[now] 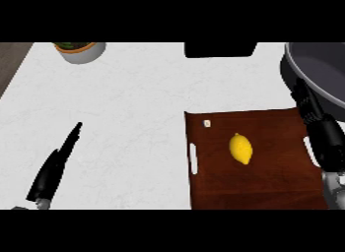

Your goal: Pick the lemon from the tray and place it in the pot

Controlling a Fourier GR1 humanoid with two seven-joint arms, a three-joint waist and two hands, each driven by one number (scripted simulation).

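A yellow lemon (241, 148) lies near the middle of a dark brown tray (270, 187) at the lower right of the counter. The dark grey pot (328, 74) stands at the upper right, partly cut off by the view's edge. My right hand (322, 129) hovers along the tray's right edge, fingers straight and pointing up toward the pot; it is open, holds nothing, and sits right of the lemon without touching it. My left hand (55, 170) rests at the lower left over the white counter, fingers straight, open.
A white bowl-like planter with greenery (81, 50) sits at the top left. A black object (221, 49) is at the top centre edge. A small white tag (207, 123) lies on the tray's upper left corner. Wooden floor shows far left.
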